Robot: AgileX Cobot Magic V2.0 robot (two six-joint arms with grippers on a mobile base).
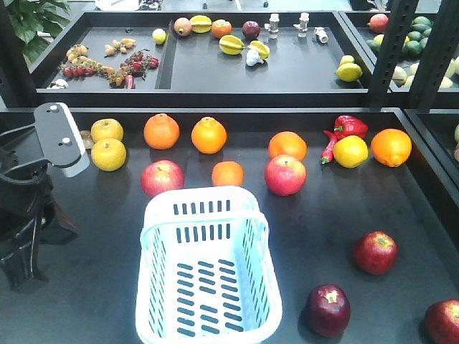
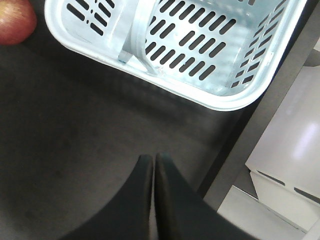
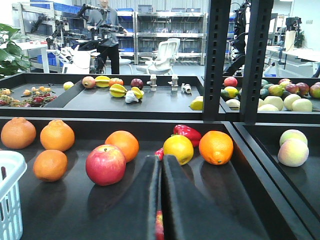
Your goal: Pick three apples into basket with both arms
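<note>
Left arm (image 1: 25, 208): black, bulky, at the left edge of the front view, folded low. Its silver-grey wrist plate (image 1: 61, 136) is tilted, upper end raised.
Left gripper (image 2: 154, 158): black fingers pressed together, nothing between them, aimed downward.
Right gripper (image 3: 161, 160): black fingers pressed together, empty, held about level, facing forward.

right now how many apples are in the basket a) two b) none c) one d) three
b: the basket shows only its bare slotted floor, while the three apples lie on the table to the right of it in the front view.
</note>
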